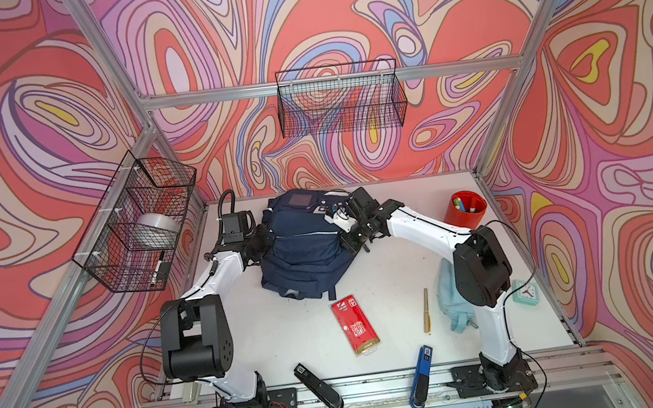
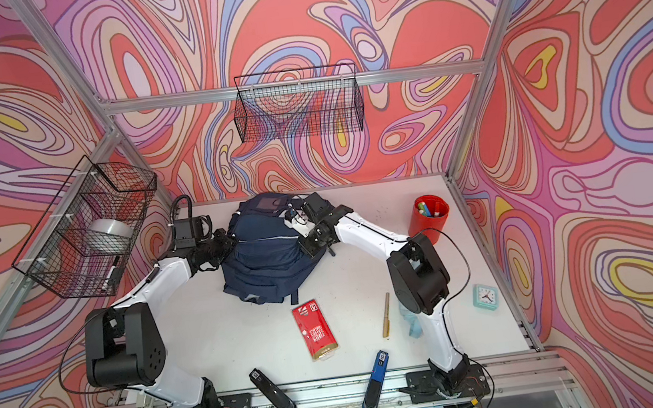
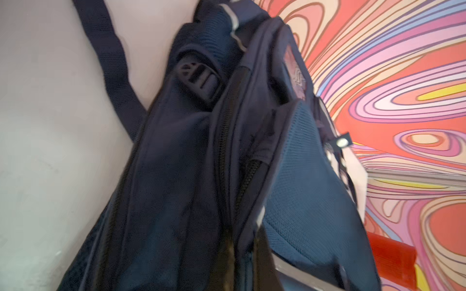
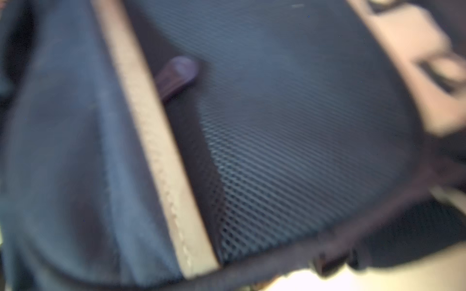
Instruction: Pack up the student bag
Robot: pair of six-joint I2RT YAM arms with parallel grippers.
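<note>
Swirling red, pink and purple walls enclose a white bench (image 1: 387, 273), and the student bag (image 1: 306, 257), a large navy blue fabric backpack with thin pale stripes, lies near the bench's back edge, midway between the two arms. The left claw (image 1: 263, 237) presses into the bag's left side and the right claw (image 1: 339, 217) sits on its upper right corner. Both are closed narrow, and I cannot tell whether either pinches fabric. On the arm-base side of the bag lie a flat red packet (image 1: 354, 325), a gold pen (image 1: 427, 310) and a light blue fabric pouch (image 1: 456, 307). Further that way are a black stapler (image 1: 318, 388) and a blue stapler (image 1: 422, 376). A red cup of markers (image 1: 468, 207) stands right of the bag.
</note>
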